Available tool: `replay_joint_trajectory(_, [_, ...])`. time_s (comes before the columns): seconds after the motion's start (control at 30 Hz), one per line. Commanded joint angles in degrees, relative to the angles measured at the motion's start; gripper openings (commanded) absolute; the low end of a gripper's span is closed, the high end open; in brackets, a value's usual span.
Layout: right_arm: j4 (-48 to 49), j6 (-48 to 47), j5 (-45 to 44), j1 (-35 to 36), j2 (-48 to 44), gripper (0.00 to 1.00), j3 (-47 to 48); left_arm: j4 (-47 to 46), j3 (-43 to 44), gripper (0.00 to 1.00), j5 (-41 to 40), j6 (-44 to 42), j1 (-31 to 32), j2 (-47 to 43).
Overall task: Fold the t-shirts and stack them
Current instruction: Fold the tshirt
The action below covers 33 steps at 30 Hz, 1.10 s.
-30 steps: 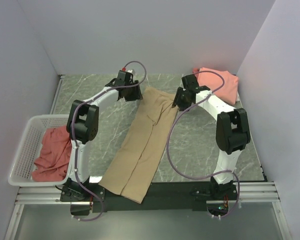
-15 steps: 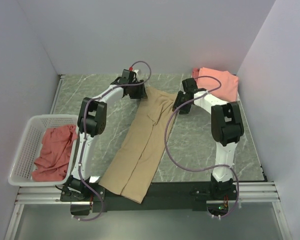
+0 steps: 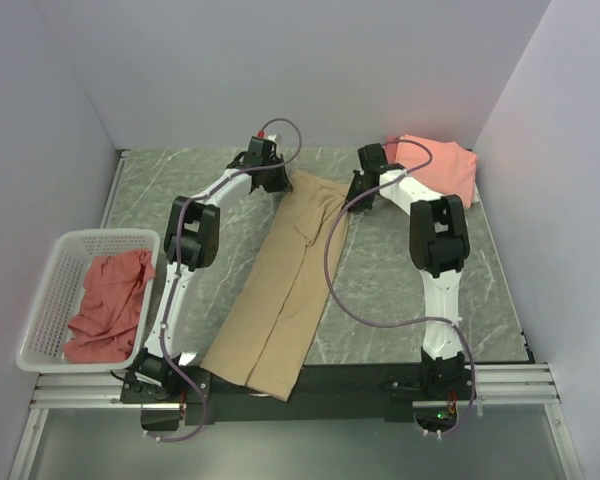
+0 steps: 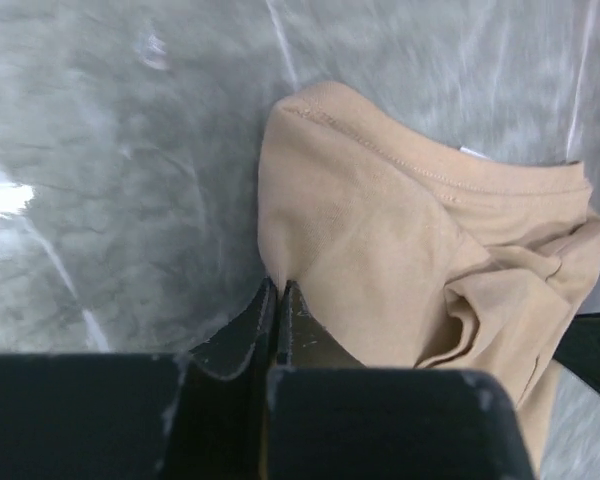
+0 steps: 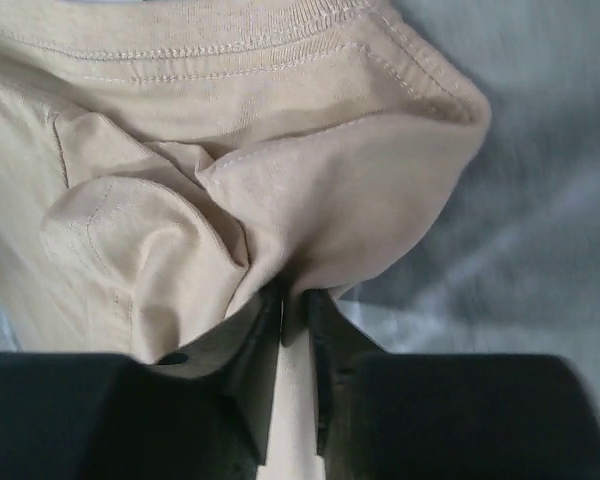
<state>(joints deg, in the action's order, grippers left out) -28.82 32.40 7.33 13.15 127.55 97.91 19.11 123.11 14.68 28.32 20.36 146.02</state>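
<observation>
Pinching the tan shirt (image 3: 280, 290), which trails back behind them, our left gripper (image 4: 278, 290) and right gripper (image 5: 295, 295) each clamp a far corner; their fingers hide the caught folds from us.

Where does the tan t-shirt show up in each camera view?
Top external: the tan t-shirt lies as a long strip down the middle, far table to near edge.
Left wrist: the shirt fills the right half.
Right wrist: the shirt fills the upper left.
Shared landmark: the grey marbled table under it.
</observation>
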Motion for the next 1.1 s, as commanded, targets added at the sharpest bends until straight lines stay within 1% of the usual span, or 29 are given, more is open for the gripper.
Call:
replay_joint_trajectory(0.0, [-1.5, -3.47, -1.27, -0.58, 4.1, 0.26, 8.59, -3.99, -0.85, 0.0, -6.05, 6.56, -1.28, -0.38])
replay_joint_trajectory(0.03, [-2.72, -4.27, -1.09, -0.58, 6.46, 0.3, 12.97, -4.69, -2.33, 0.0, -8.41, 8.32, -1.72, -0.73])
replay_joint_trajectory(0.07, [-3.43, -4.89, -1.18, -0.49, 7.62, 0.4, 15.27, -5.48, -3.3, 0.01, -9.05, 12.25, -3.03, -1.69])
replay_joint_trajectory(0.13, [-5.27, -6.73, -2.14, -0.58, 10.77, 0.52, 21.84, -8.47, -6.2, 0.0, -10.54, 15.96, -4.27, -2.66])
replay_joint_trajectory(0.17, [-5.63, -7.26, -2.32, -0.49, 11.58, 0.62, 23.8, -9.26, -7.0, 0.0, -12.46, 19.11, -5.32, -3.36])
replay_joint_trajectory(0.23, [-6.68, -8.76, -2.59, -0.58, 13.24, 0.7, 27.23, -9.89, -7.36, 0.0, -14.32, 21.33, -6.12, -3.46])
replay_joint_trajectory(0.27, [-6.78, -9.11, -2.76, -0.67, 13.52, 0.73, 29.95, -9.28, -7.1, 0.0, -17.02, 23.08, -6.64, -3.02])
replay_joint_trajectory(0.3, [-6.86, -9.81, -2.94, -0.67, 13.61, 0.76, 31.02, -9.18, -6.75, 0.0, -17.48, 23.45, -6.82, -2.84])
replay_joint_trajectory(0.37, [-7.39, -10.34, -3.73, -0.75, 13.43, 0.77, 32.87, -8.83, -5.78, 0.01, -19.5, 24.5, -7.17, -2.32])
replay_joint_trajectory(0.4, [-7.74, -10.6, -3.9, -0.75, 12.82, 0.77, 33.13, -8.92, -5.51, 0.03, -20.47, 24.68, -7.26, -2.14])
replay_joint_trajectory(0.43, [-8.01, -10.61, -3.99, -0.84, 12.38, 0.77, 32.88, -10.22, -5.08, 0.07, -20.13, 24.77, -7.44, -2.05])
replay_joint_trajectory(0.47, [-8.18, -10.61, -3.91, -0.84, 11.77, 0.77, 32.35, -10.58, -4.46, 0.15, -19.26, 24.42, -7.87, -1.09])
replay_joint_trajectory(0.5, [-8.01, -10.52, -3.64, -0.84, 10.02, 0.77, 31.39, -10.15, -3.24, 0.18, -18.03, 24.24, -8.05, -0.39])
replay_joint_trajectory(0.53, [-7.75, -10.34, -3.29, -0.84, 8.78, 0.77, 27.9, -9.45, -0.53, 0.23, -17.23, 23.98, -8.32, 0.32])
replay_joint_trajectory(0.57, [-7.14, -9.91, -2.59, -0.84, 7.38, 0.77, 25.69, -9.88, 0.37, 0.34, -16.09, 23.2, -8.84, 1.28])
replay_joint_trajectory(0.6, [-5.74, -9.73, -2.33, -0.67, 4.32, 0.77, 23.32, -10.49, 1.07, 0.38, -13.82, 22.49, -9.02, 1.2])
replay_joint_trajectory(0.63, [-4.94, -9.55, -1.89, -0.58, 2.55, 0.76, 18.16, -10.41, 0.91, 0.43, -13.71, 22.14, -9.28, 0.94])
replay_joint_trajectory(0.67, [-4.06, -9.38, -1.8, -0.23, 0.7, 0.76, 15.24, -11.98, -0.05, 0.52, -13.36, 21.0, -9.63, -1.06])
replay_joint_trajectory(0.7, [-2.14, -8.51, -1.45, -0.14, -2.79, 0.76, 12.42, -13.73, -1.54, 0.56, -12.58, 20.38, -9.9, -2.39])
replay_joint_trajectory(0.73, [-1.16, -8.15, -1.27, 0.12, -4.83, 0.76, 7.0, -14.88, -4.78, 0.62, -11.7, 19.77, -10.16, -4.06])
replay_joint_trajectory(0.77, [0.07, -7.01, -1.09, 0.47, -6.68, 0.76, 4.25, -15.5, -6.2, 0.67, -11.86, 18.89, -10.51, -7.2])
replay_joint_trajectory(0.8, [2.17, -6.39, -0.92, 0.65, -10.44, 0.76, 1.61, -15.86, -7.61, 0.68, -11.86, 18.53, -10.69, -8.98])
replay_joint_trajectory(0.83, [3.32, -5.78, -0.48, 0.91, -12.3, 0.76, -3.38, -16.04, -10.67, 0.68, -11.69, 18.27, -10.87, -10.73])
replay_joint_trajectory(0.9, [6.91, -3.41, 0.92, 1.18, -18.01, 0.76, -8.76, -14.55, -15.76, 0.7, -14.23, 17.39, -10.96, -16.44])
replay_joint_trajectory(0.93, [8.24, -2.35, 1.97, 1.27, -20.12, 0.76, -14.18, -14.2, -17.97, 0.7, -14.5, 17.13, -10.96, -18.55])
replay_joint_trajectory(0.97, [9.47, -0.34, 2.33, 1.53, -22.14, 0.75, -16.93, -13.93, -20.52, 0.7, -16.68, 17.91, -11.04, -23.27])
replay_joint_trajectory(1.0, [10.35, 0.46, 2.51, 1.88, -26.17, 0.75, -19.66, -12.97, -23.24, 0.72, -17.48, 18.52, -11.04, -25.84])
replay_joint_trajectory(1.03, [11.75, 1.08, 2.34, 3.19, -28.21, 0.75, -24.47, -12.35, -28.4, 0.72, -17.92, 19.4, -10.96, -28.22])
replay_joint_trajectory(1.07, [12.12, 2.3, 1.81, 4.24, -30.14, 0.73, -26.78, -11.74, -31.06, 0.72, -18.45, 20.98, -11.04, -32.85])
